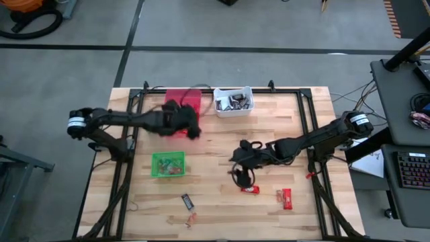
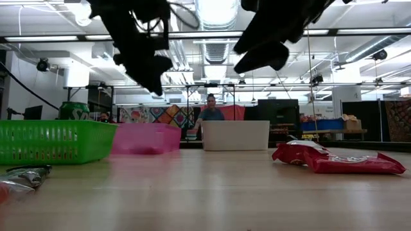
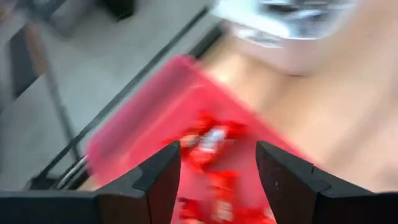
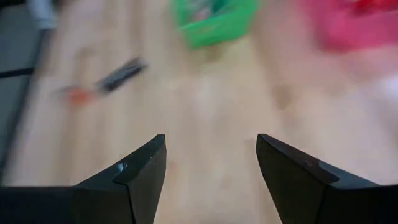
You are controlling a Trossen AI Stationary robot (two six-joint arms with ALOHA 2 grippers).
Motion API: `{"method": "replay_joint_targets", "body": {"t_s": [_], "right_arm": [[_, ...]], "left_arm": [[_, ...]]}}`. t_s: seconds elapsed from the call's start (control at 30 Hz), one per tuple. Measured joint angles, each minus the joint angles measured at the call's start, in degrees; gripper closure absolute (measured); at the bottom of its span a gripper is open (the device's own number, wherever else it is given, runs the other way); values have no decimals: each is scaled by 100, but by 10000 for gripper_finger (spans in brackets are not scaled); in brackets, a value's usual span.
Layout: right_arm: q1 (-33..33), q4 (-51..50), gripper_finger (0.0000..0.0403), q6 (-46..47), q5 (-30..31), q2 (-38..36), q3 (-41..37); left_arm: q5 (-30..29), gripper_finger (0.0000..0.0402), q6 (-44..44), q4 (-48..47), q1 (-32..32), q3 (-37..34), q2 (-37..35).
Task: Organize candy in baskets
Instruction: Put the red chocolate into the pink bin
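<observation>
With red-wrapped bars already in the red basket (image 1: 179, 99) and sweets in the white (image 1: 234, 102) and green (image 1: 168, 165) ones, both the left gripper (image 3: 217, 163) and right gripper (image 4: 211, 155) were open and empty, while two red bars (image 1: 250, 190) (image 1: 287, 198) and a dark mini bar (image 1: 187, 200) remained loose on the table (image 1: 215, 215).

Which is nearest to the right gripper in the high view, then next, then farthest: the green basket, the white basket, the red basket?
From the right gripper:
1. Green basket, toward the left arm's side.
2. White basket, at the table's far edge; close to the green one's distance.
3. Red basket, under the left gripper.
</observation>
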Motion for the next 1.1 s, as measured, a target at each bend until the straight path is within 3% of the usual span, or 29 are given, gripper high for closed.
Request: {"method": "replay_joint_targets", "body": {"t_s": [0.23,0.5,0.63,1.1], "right_arm": [[0,-650,165,2180,-1350,0,2],[37,-2221,181,3549,-1362,57,95],[91,-2490,187,3741,-1402,341,216],[112,-2932,188,3269,-1401,1640,1009]], "left_arm": [[263,211,-37,374,-1644,-79,10],[-462,211,-148,860,-2949,-83,25],[-802,211,-246,855,-3156,-83,25],[-859,211,-434,810,-3157,-94,25]]}}
